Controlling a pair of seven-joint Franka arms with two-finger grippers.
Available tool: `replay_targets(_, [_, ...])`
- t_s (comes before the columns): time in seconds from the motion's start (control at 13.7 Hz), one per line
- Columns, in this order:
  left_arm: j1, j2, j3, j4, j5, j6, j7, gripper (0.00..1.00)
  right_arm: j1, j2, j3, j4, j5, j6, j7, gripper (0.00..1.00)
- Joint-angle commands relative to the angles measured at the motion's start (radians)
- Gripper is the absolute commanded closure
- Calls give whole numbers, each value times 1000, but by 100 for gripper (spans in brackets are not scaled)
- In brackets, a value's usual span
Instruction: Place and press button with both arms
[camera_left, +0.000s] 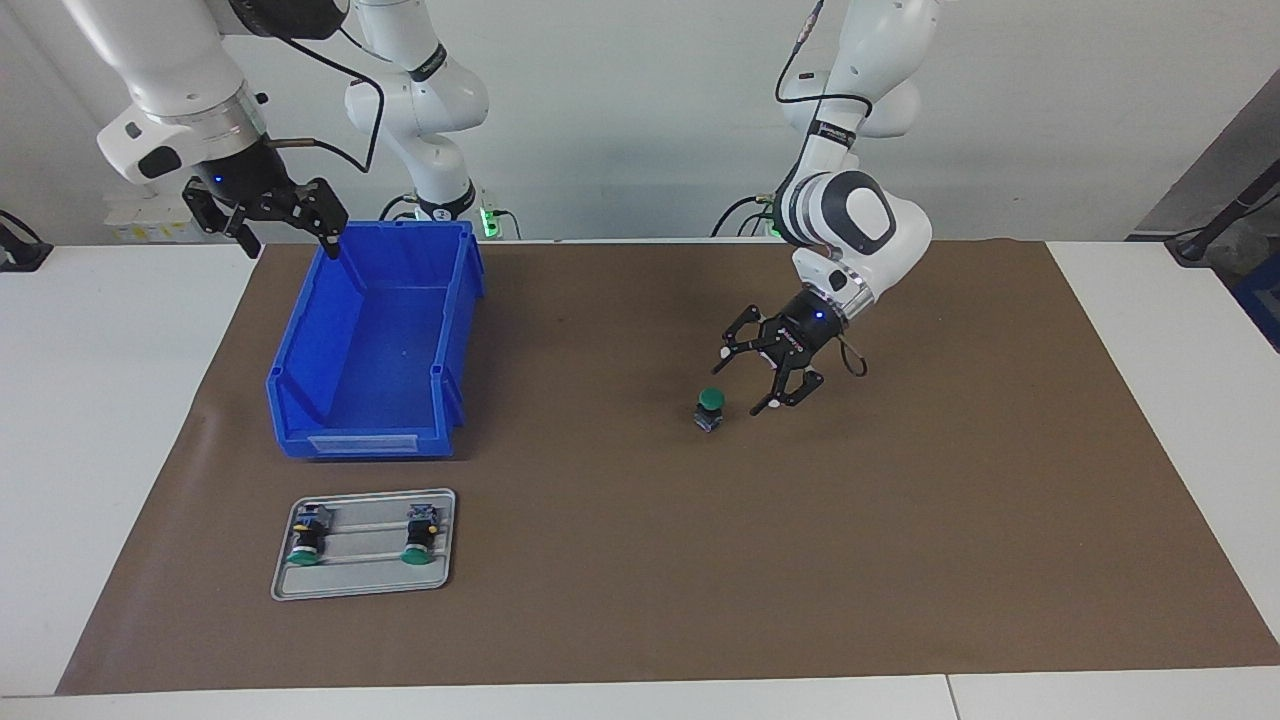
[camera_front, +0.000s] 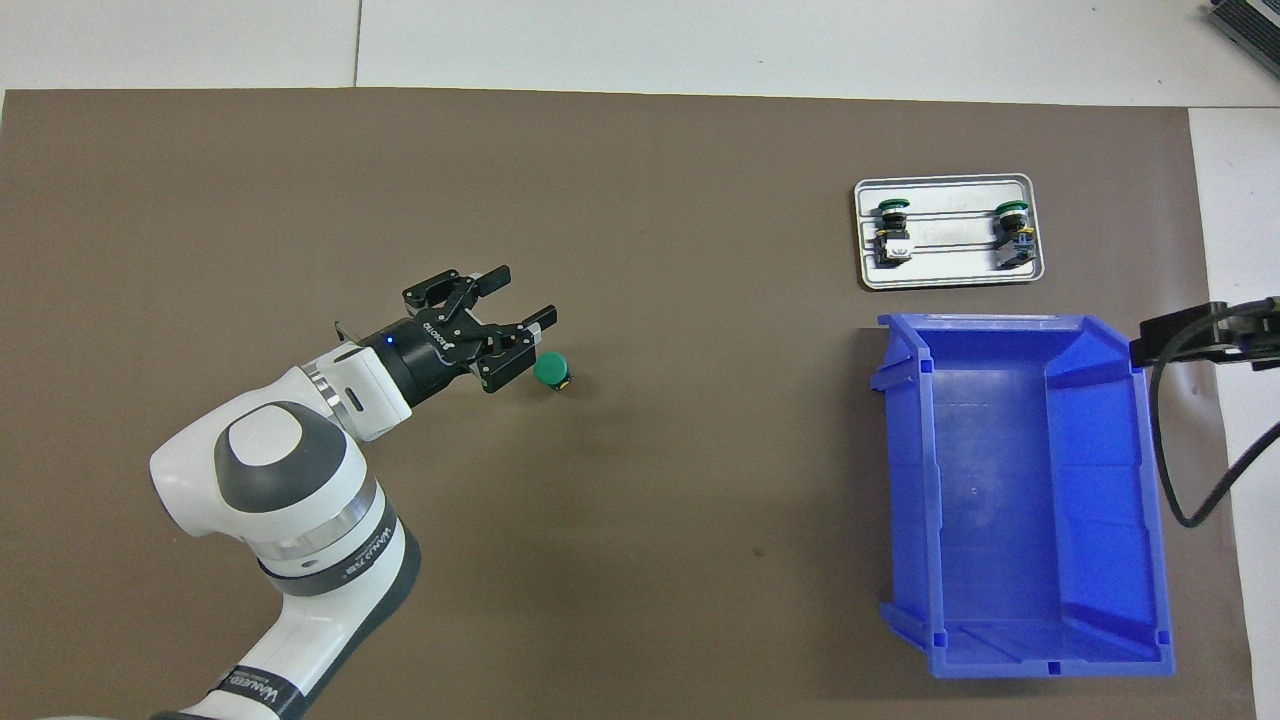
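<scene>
I see the button (camera_left: 710, 408) standing upright on the brown mat (camera_left: 640, 560), green cap up, roughly mid-mat and toward the left arm's end of the tabletop (camera_left: 100, 420). Nothing is touching it.

Left gripper (camera_left: 748, 385) is well above the mat just beside the button, tilted down toward it. Its fingers (camera_front: 538, 317) are spread apart and hold nothing; I see a gap between the closest fingertip and the green cap in both views.

Right gripper (camera_left: 270, 225) is up in the air over the end of the blue bin (camera_left: 375, 345) that lies closest to the tray, at the right arm's end. Its fingers are wide apart with nothing in them. That arm is waiting. In the overhead view only its tip (camera_front: 1210, 330) shows at the frame edge, with a black cable (camera_front: 1170, 450) looping down from it.

The blue bin is open-topped, and I see nothing inside it. It sits on the mat toward the right arm's end.

The grey tray (camera_left: 365, 585) sits just beside the bin, farther from the robots. Two more green-capped buttons lie on their sides in it, one (camera_left: 305, 535) at each end (camera_left: 420, 535), caps pointing away from the robots, well apart from each other.
</scene>
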Motion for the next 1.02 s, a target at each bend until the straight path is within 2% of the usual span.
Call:
replay_targets(0.0, [-79, -16, 6, 36, -14, 147, -45, 21, -2, -23, 2, -21, 18, -8, 16, 0])
replay_targets(0.29, [-145, -8, 4, 52, 1, 267, -49, 21, -2, -23, 2, -21, 18, -8, 16, 0])
replay_targets(0.51, [-162, -2, 4, 60, 48, 301, -49, 20, -2, -23, 2, -22, 18, -8, 16, 0])
replay_targets(0.95, [-161, 6, 6, 61, 330, 388, -48, 13, -2, -23, 2, -21, 18, -8, 16, 0])
